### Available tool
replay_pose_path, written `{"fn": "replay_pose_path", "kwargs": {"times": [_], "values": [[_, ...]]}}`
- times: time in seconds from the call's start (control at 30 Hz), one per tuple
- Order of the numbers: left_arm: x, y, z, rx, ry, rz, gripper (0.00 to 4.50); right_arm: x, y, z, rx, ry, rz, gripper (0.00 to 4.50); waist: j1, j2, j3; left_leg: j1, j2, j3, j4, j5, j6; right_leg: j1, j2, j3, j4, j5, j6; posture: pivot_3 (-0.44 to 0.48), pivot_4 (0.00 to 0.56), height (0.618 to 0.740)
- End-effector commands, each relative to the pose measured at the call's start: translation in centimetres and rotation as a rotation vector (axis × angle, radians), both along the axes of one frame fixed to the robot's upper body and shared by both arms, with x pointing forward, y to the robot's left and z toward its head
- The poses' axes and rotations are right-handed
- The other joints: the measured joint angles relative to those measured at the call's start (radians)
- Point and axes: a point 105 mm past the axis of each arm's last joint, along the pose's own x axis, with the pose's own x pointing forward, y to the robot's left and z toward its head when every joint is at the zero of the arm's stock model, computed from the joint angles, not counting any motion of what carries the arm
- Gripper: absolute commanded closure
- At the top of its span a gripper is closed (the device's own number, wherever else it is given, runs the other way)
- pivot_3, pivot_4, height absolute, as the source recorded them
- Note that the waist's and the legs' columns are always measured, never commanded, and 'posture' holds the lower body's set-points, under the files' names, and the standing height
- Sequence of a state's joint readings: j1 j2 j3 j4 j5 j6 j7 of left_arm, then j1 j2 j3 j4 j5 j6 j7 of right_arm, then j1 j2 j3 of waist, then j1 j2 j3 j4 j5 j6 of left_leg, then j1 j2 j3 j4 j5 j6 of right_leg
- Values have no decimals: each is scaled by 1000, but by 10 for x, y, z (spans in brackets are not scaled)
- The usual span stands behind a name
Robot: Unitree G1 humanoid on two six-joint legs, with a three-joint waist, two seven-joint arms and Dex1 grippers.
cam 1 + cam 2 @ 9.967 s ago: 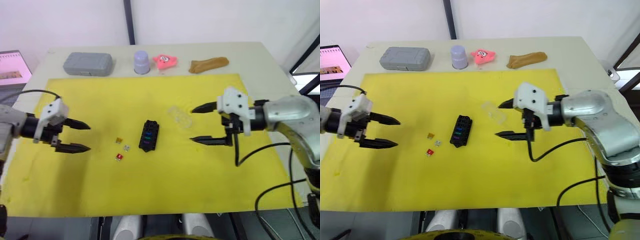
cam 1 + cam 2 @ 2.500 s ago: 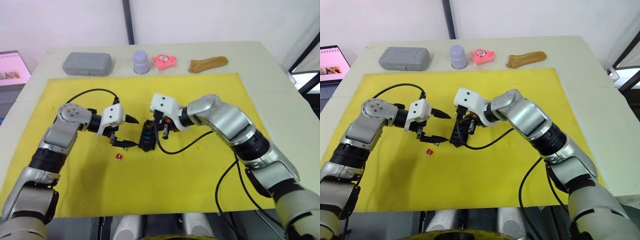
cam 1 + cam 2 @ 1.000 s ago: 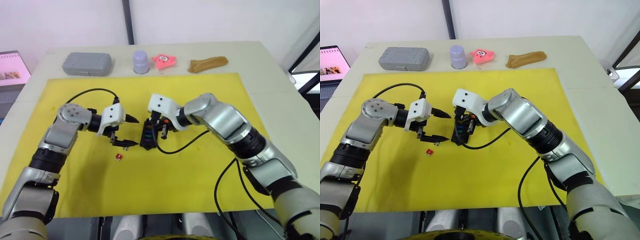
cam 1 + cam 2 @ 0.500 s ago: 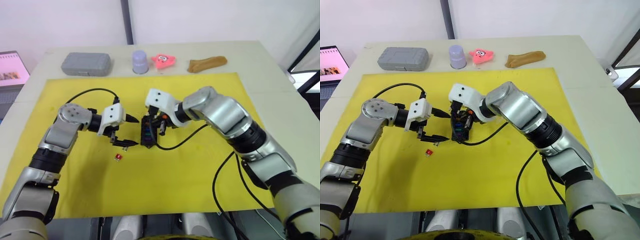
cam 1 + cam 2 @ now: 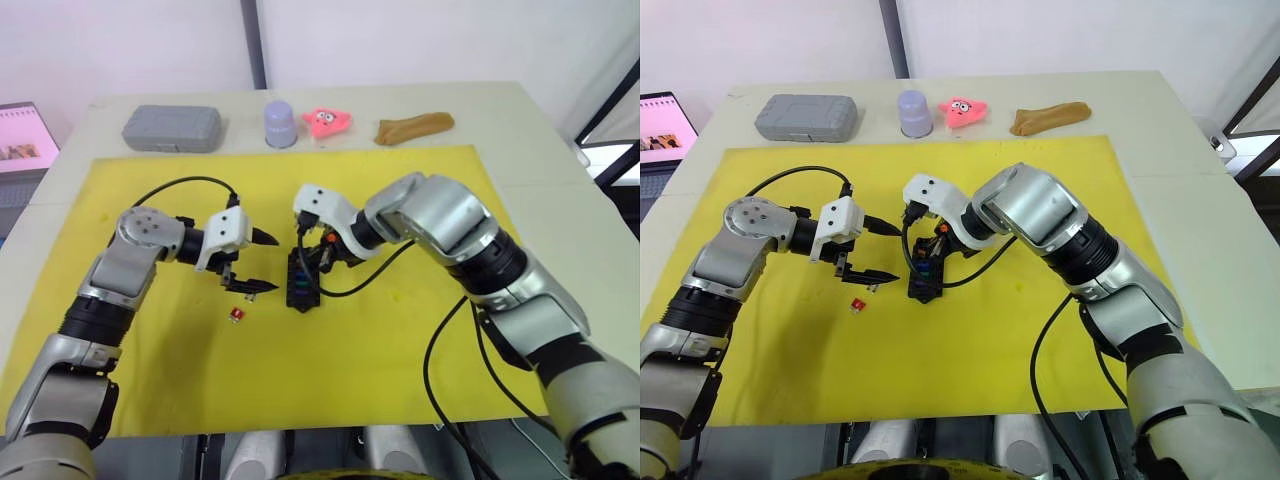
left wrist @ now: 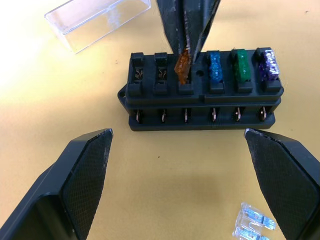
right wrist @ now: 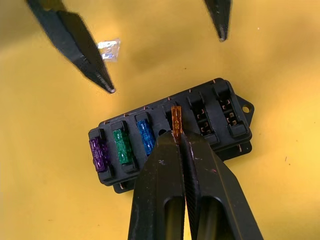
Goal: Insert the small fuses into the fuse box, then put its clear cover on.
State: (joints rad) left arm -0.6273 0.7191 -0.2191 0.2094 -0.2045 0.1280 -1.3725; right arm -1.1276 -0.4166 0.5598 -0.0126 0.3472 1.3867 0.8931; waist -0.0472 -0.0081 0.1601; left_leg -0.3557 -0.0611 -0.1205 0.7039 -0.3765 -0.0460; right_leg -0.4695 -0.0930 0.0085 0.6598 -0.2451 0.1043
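The black fuse box (image 5: 302,279) lies mid-mat on the yellow cloth. Purple (image 6: 267,63), green (image 6: 240,63) and blue (image 6: 214,63) fuses sit in one row of it. My right gripper (image 7: 181,140) is shut on the orange fuse (image 7: 175,122), which leans with its lower end at the slot beside the blue one. My left gripper (image 5: 268,263) stands open just left of the box, holding nothing. The pale grey fuse (image 6: 254,226) lies on the mat by its fingers, the red fuse (image 5: 237,315) a little nearer. The clear cover (image 6: 97,20) lies beyond the box.
Along the table's far edge stand a grey case (image 5: 172,127), a lavender cup (image 5: 280,122), a pink toy (image 5: 330,121) and a brown object (image 5: 413,127). A laptop screen (image 5: 25,150) shows at the far left. Cables trail from both wrists over the yellow mat (image 5: 400,380).
My right gripper has shut on the orange fuse and moved left and down to the box, and the box has turned a little. The left gripper has moved in from the left to beside the box.
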Motion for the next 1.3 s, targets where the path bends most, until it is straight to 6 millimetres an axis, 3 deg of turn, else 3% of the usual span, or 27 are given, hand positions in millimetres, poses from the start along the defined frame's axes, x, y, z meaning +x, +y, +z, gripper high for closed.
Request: {"fn": "replay_pose_path", "kwargs": {"times": [0.03, 0.23, 0.43, 0.67, 0.83, 1.3], "values": [[-1, -1, 9, -10, -36, -11, 73, 3, 0, 15, 20, -118, 32, 4500, 0, 0, 0, 0, 0, 0, 0, 0, 0, 0, 0, 0, 0, 0, 0, 0, 150, 740], [0, -4, 11, -21, -37, -17, 73, -6, -2, 10, 30, -117, 79, 4500, 1, 0, 0, 0, -1, 0, 0, 0, 0, 0, -2, -2, 0, 0, 0, 0, 150, 740], [-6, -18, 32, -119, 0, -57, 73, -6, -2, 9, 28, -108, 73, 4500, 0, 0, 0, 0, -1, 0, 0, 0, 0, 0, -2, -3, 0, 0, 0, 0, 150, 740], [-4, -19, 33, -129, -1, -43, 73, -6, -2, 7, 27, -112, 75, 4500, 1, 0, 0, 0, -1, 0, 0, 0, 0, 0, -2, -4, 0, 0, 0, 0, 150, 740], [-10, -28, 19, -86, 6, -88, 73, -6, -1, 9, 33, -119, 72, 4500, 1, 0, 0, 0, -1, 0, 0, 0, 0, 0, -2, -4, 0, 0, 0, 0, 150, 740], [-9, -29, -4, -16, 12, -99, 73, -4, -3, 17, 39, -135, 65, 4500, 2, 0, 0, 0, -1, 0, 0, 0, 0, 0, -4, -7, 0, 0, 0, 0, 150, 740]]}}
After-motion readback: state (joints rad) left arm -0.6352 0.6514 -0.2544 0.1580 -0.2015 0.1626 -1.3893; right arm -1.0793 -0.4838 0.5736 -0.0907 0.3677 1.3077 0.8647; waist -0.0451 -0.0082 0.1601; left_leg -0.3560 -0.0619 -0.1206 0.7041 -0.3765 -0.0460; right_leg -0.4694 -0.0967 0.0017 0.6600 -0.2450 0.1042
